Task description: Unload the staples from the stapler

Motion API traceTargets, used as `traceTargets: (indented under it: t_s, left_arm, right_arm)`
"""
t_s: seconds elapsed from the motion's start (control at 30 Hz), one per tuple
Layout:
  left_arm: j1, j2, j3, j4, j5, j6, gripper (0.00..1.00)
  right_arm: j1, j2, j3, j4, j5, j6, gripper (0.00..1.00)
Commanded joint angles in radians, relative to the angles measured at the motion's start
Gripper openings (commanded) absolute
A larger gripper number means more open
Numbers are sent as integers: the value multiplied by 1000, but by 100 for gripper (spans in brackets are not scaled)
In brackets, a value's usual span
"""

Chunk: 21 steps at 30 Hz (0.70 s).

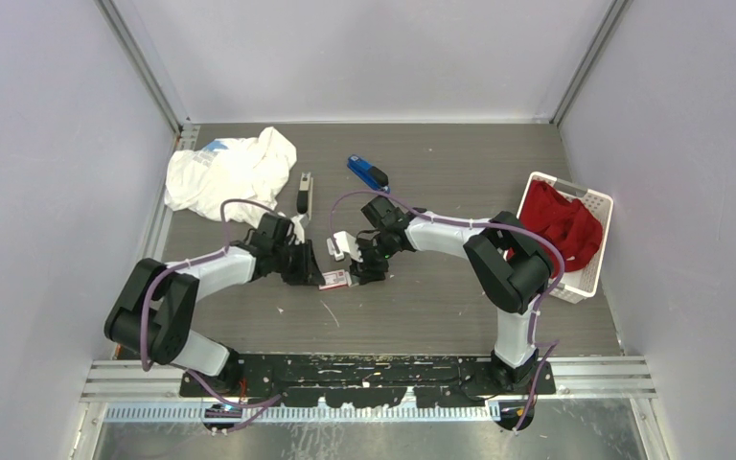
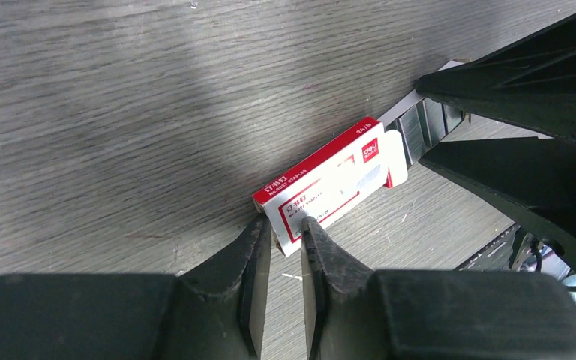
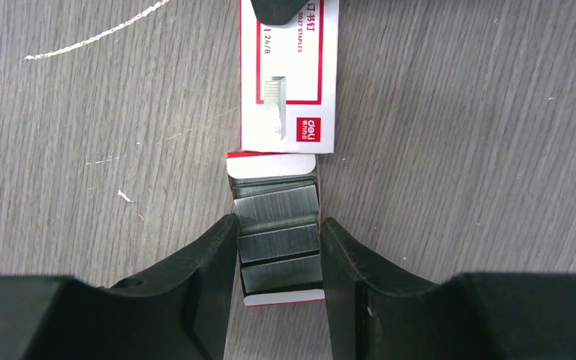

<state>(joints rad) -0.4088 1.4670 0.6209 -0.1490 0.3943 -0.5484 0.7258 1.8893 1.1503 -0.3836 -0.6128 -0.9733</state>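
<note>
Staples [image 3: 277, 202] lie exposed in a slid-out tray [image 3: 281, 298] on the desk [image 3: 457, 187].
Top view: both arms meet over the white-and-red box [image 1: 335, 279], well clear of every desk edge, bare wood around it. Left wrist: left tool [image 2: 286, 222] pinches narrow on the sleeve [image 2: 322, 180] end. Right wrist: right tool [image 3: 279, 225] clamps the tray's long sides, open desk either side.

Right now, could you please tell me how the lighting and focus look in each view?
Top external: even and sharp, only soft shadows on the grey wood-grain table. Left wrist: a broad soft shadow crosses the table; the red-and-white cardboard box reads clearly, the left hand's fingers look sharp. Right wrist: silvery-grey staple strips crisp, mild sheen, no glare.
</note>
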Motion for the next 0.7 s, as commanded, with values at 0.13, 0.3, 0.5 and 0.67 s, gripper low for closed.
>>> traceTargets:
  t_s: [0.13, 0.3, 0.5, 0.67]
  left_arm:
    - [-10, 79, 17, -120, -24, 73, 19]
    - [-12, 83, 29, -128, -15, 76, 19]
    - [-13, 91, 37, -126, 22, 73, 19]
    - [-13, 100, 40, -119, 53, 71, 19]
  right_arm:
    - [13, -30, 4, -56, 37, -80, 39]
    - [13, -59, -19, -62, 44, -133, 39]
    - [14, -67, -37, -46, 50, -151, 38]
    - [16, -75, -46, -26, 65, -154, 38]
